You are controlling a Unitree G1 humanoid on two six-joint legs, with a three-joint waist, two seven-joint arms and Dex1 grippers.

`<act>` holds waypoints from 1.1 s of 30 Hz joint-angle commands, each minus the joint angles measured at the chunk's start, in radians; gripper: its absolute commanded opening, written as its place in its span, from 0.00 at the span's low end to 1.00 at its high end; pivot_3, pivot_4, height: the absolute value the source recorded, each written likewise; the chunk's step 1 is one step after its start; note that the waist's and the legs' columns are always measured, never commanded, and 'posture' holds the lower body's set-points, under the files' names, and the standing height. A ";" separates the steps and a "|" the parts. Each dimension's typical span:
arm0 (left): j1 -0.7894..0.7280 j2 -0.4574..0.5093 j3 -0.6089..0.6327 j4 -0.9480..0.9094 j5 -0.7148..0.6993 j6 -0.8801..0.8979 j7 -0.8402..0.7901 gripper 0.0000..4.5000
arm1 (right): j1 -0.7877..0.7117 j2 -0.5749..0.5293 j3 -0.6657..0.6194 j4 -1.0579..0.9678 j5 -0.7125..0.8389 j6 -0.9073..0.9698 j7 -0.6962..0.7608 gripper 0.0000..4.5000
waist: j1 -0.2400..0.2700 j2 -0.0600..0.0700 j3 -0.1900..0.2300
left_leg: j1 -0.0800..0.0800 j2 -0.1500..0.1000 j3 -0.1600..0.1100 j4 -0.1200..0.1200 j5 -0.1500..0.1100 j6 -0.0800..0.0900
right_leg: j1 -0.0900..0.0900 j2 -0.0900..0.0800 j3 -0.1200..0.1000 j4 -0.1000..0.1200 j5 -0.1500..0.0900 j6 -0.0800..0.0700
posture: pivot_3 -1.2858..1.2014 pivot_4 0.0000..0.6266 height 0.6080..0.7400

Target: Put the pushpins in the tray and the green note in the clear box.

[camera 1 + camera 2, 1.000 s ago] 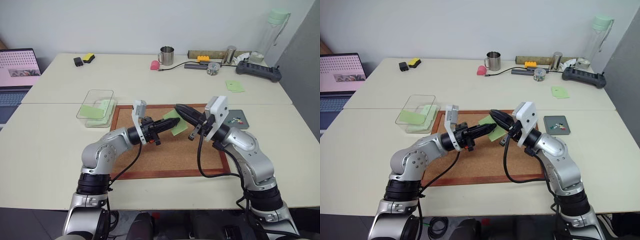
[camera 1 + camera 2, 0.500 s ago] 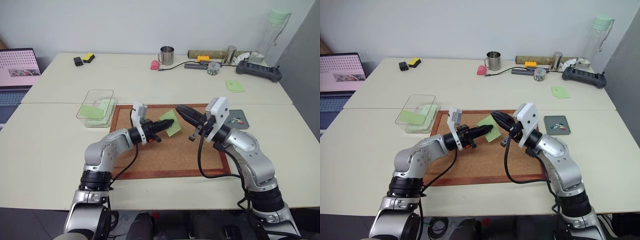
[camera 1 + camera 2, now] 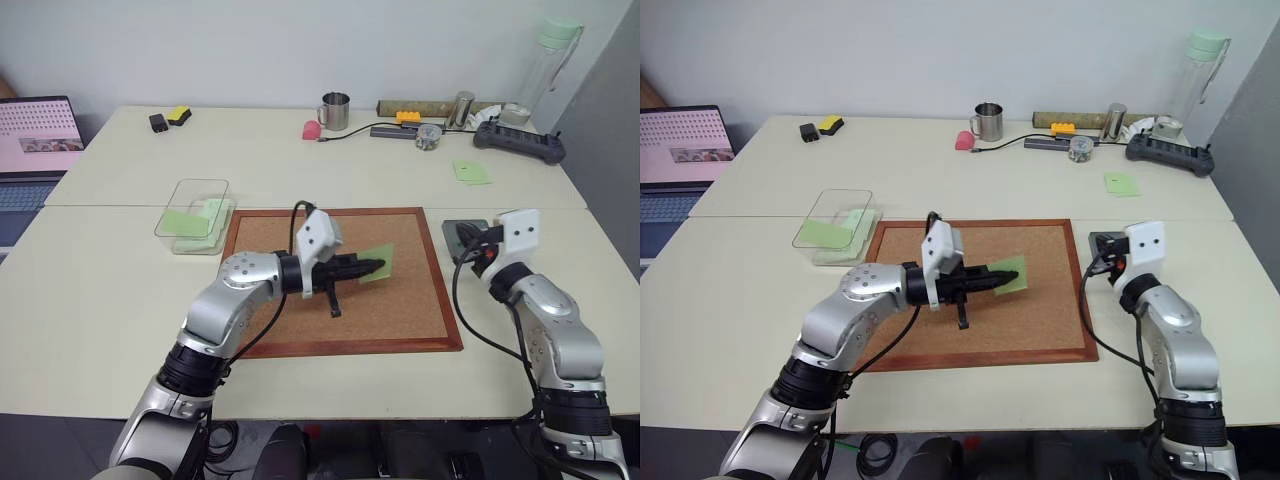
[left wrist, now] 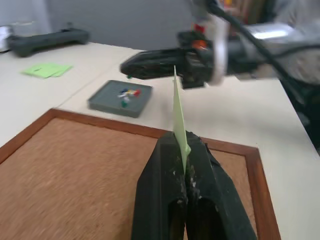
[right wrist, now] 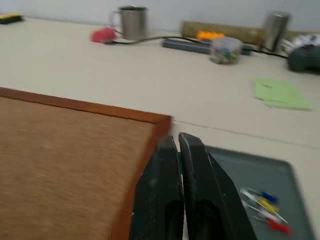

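My left gripper (image 3: 372, 267) is shut on the green note (image 3: 379, 261) and holds it just above the cork board (image 3: 300, 330), pointing right. In the left wrist view the green note (image 4: 178, 105) stands edge-up between the shut fingers. My right gripper (image 5: 176, 142) is shut on a green pushpin, hovering at the near-left corner of the dark grey tray (image 5: 290, 170). Several pushpins (image 5: 263, 204) lie in that tray. The clear box (image 3: 178, 192) stands at the left of the board, with green paper inside.
A laptop (image 3: 35, 130) is at the far left. Along the back stand a metal cup (image 3: 333, 110), a small round jar (image 3: 428, 136), a black controller (image 3: 518, 142) and a bottle (image 3: 548, 65). A plain green note pad (image 3: 470, 172) lies behind the tray.
My right gripper swung right, off the note, to the tray's edge. The left gripper kept the note, shifted right over the board and rolled it edge-up.
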 commanded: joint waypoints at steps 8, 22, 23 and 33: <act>-0.024 -0.012 0.005 0.035 0.039 -0.068 -0.033 0.00 | -0.202 0.008 -0.075 0.307 0.064 0.037 0.000 0.00 | 0.001 0.000 0.000 | 0.000 -0.001 0.002 0.000 0.000 0.001 | 0.000 0.000 -0.001 0.000 0.000 0.000 | 0.52 0.24 1.00; 0.015 0.010 0.032 -0.022 0.034 -0.025 0.001 0.00 | -0.290 0.001 -0.114 0.509 0.069 -0.087 0.014 0.56 | 0.001 0.000 0.000 | -0.001 0.000 0.001 0.000 0.000 0.001 | -0.001 0.000 -0.001 0.000 0.000 0.000 | 0.52 0.24 1.00; 0.015 0.009 0.033 -0.022 0.035 -0.024 0.002 0.00 | -0.289 0.000 -0.117 0.501 0.071 -0.087 0.014 0.62 | 0.001 0.000 0.000 | -0.001 0.000 0.001 0.000 0.000 0.001 | -0.001 0.000 -0.001 0.000 0.000 0.000 | 0.52 0.24 1.00; -0.019 -0.010 0.121 0.001 -0.030 0.064 0.051 0.00 | -0.225 -0.029 -0.124 0.273 0.189 0.004 0.120 0.85 | 0.002 0.001 0.000 | -0.001 0.000 0.000 0.001 0.000 0.001 | -0.001 0.000 -0.001 0.001 0.000 0.000 | 0.52 0.24 1.00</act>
